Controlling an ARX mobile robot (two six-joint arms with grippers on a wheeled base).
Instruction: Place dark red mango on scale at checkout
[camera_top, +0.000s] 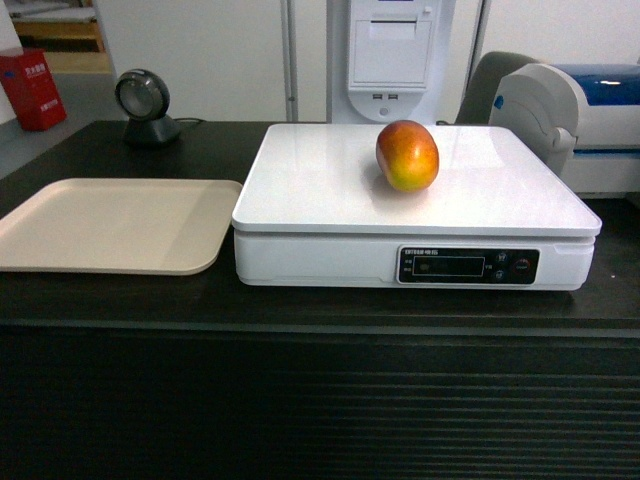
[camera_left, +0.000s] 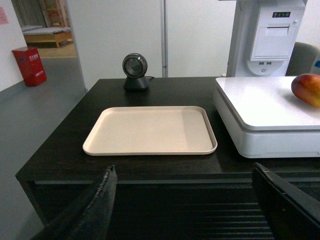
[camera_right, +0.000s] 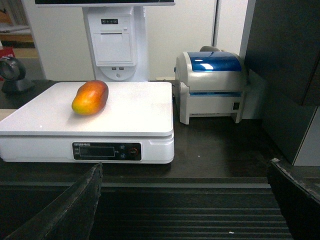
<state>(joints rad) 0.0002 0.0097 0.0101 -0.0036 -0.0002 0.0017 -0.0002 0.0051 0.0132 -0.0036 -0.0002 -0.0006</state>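
Note:
The dark red mango (camera_top: 407, 155) lies on the glossy white top of the scale (camera_top: 330, 200), red above and orange-yellow below; it also shows in the left wrist view (camera_left: 307, 89) and right wrist view (camera_right: 90, 97). The scale (camera_right: 130, 112) stands on the dark checkout counter (camera_top: 320, 400) with its ribbed front. My left gripper (camera_left: 182, 172) is open and empty, held back in front of the counter's ribbed face. My right gripper (camera_right: 185, 167) is open and empty too, low before the counter edge. Neither gripper shows in the head view.
A beige tray (camera_top: 115, 225) lies left of the scale. A round black scanner (camera_top: 146, 105) stands at the counter's back left. A white-and-blue label printer (camera_right: 212, 85) sits right of the scale, and a white terminal stand (camera_right: 115, 42) rises behind it.

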